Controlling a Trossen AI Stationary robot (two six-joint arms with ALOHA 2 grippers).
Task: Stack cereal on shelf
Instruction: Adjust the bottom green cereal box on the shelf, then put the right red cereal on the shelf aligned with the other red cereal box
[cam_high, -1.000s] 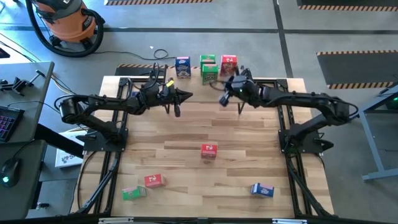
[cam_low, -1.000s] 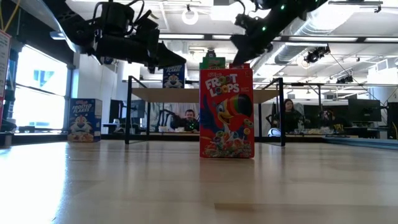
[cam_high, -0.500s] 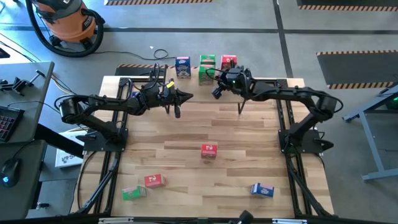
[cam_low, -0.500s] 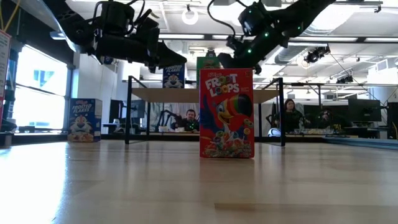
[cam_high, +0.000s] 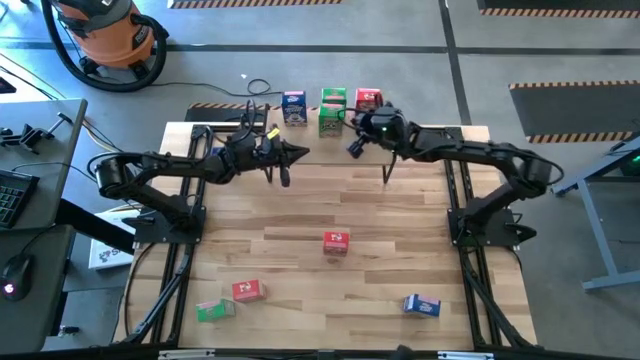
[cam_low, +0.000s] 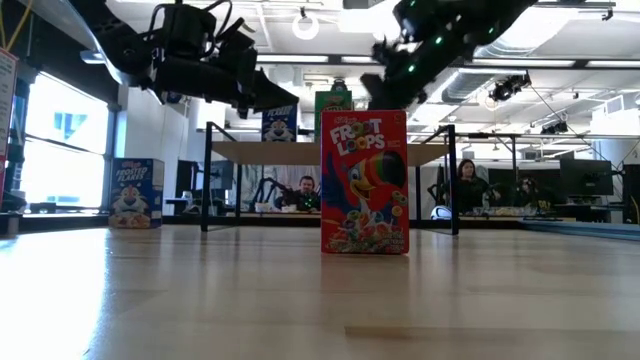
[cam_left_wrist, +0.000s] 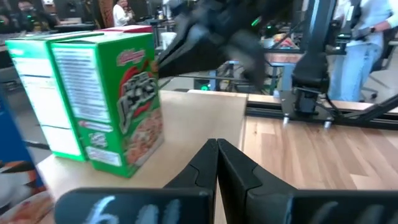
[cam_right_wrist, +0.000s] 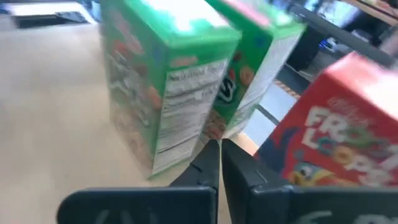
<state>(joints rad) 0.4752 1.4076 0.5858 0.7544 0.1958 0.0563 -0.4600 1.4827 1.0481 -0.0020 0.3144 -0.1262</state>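
Withdrawn from the green cereal box (cam_high: 330, 121), right tool (cam_high: 352, 148) clenched above wooden table (cam_high: 380, 270).

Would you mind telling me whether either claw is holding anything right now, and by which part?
Nothing is held. The left claw and the right claw are both shut empty, above the shelf near the green boxes.

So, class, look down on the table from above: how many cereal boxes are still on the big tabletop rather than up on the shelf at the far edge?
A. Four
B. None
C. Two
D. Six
A: the high view shows four boxes on the tabletop: a red box mid-table, a red box and a green box near the front left, and a blue box front right.
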